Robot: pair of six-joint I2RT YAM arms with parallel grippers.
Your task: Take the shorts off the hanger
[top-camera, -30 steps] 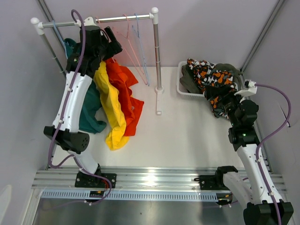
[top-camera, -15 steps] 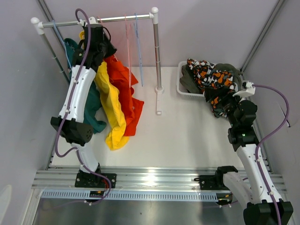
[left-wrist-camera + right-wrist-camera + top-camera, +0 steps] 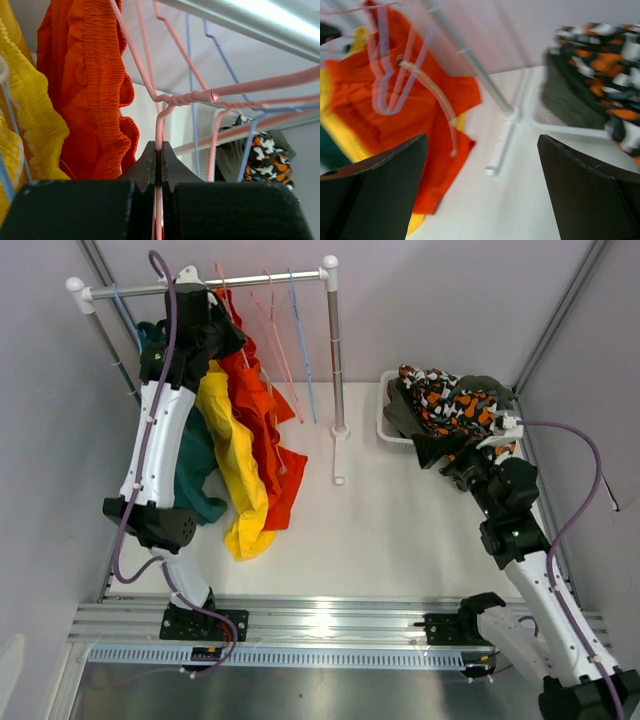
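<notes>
The left gripper (image 3: pixel 158 150) is squeezed tight on the thin pink wire of a hanger (image 3: pixel 186 98), just under its twist. Only the left wrist view shows this pinch; from the top the arm hides it. The red shorts (image 3: pixel 262 410), yellow shorts (image 3: pixel 235 455) and teal shorts (image 3: pixel 200 495) hang from the rail (image 3: pixel 260 280), long way pointing down to the table (image 3: pixel 400 530). The patterned shorts (image 3: pixel 450 395) and olive shorts (image 3: pixel 398 410) lie bunched in the white basket (image 3: pixel 381 415). The right gripper (image 3: pixel 482 140) is spread wide, holding nothing, near the basket; its view is blurry.

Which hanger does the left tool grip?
The pink hanger beside the red-orange shorts: its wire is pinched in the left tool; the blue hangers hang free.
</notes>
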